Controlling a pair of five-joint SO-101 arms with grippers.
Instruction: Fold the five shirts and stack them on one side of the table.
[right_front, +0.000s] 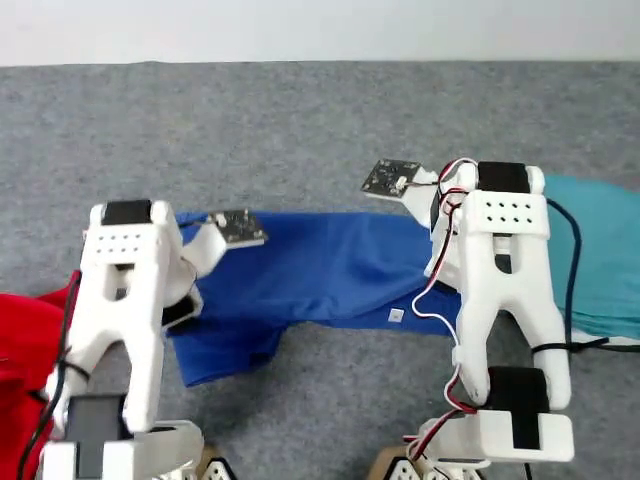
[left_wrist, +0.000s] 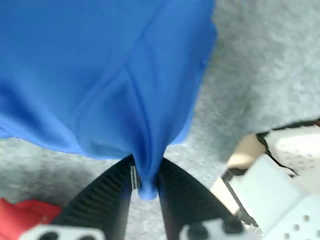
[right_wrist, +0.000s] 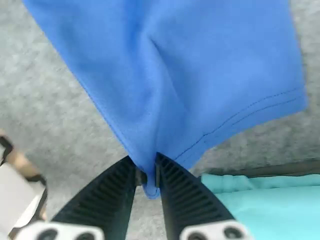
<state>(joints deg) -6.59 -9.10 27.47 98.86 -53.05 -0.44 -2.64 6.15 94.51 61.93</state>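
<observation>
Left gripper (left_wrist: 145, 176), right gripper (right_wrist: 146, 174) both pinch blue shirt (right_front: 330, 268) edge; thin hold, fabric may slip if pull uneven.

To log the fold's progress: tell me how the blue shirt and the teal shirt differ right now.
The blue shirt is pinched at an edge by both the left claw and the right claw; the teal shirt is in neither claw. The blue shirt stretches across the middle between the arms; the teal shirt lies at the robot's right side, running out of the high view. Both lie on the grey table.
</observation>
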